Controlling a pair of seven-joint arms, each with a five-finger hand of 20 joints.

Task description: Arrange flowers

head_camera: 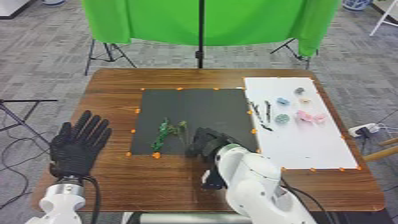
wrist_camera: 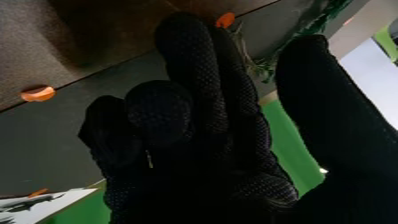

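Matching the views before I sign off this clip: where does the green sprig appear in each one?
Head view: green sprig, on the left part of the black sheet.
Right wrist view: green sprig, just past the thumb tip of the right hand.
Shared landmark: orange markers along the black sheet's edge.

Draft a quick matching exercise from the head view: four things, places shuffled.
Things
1. Left robot hand
2. Pink flowers
3. Leafy green sprig
4. Bright green cloth

Places
A. On the dark mat
B. Beyond the far edge of the table
C. To the left of the dark mat
D. On the white sheet

Pairs: 1-C, 2-D, 3-A, 4-B
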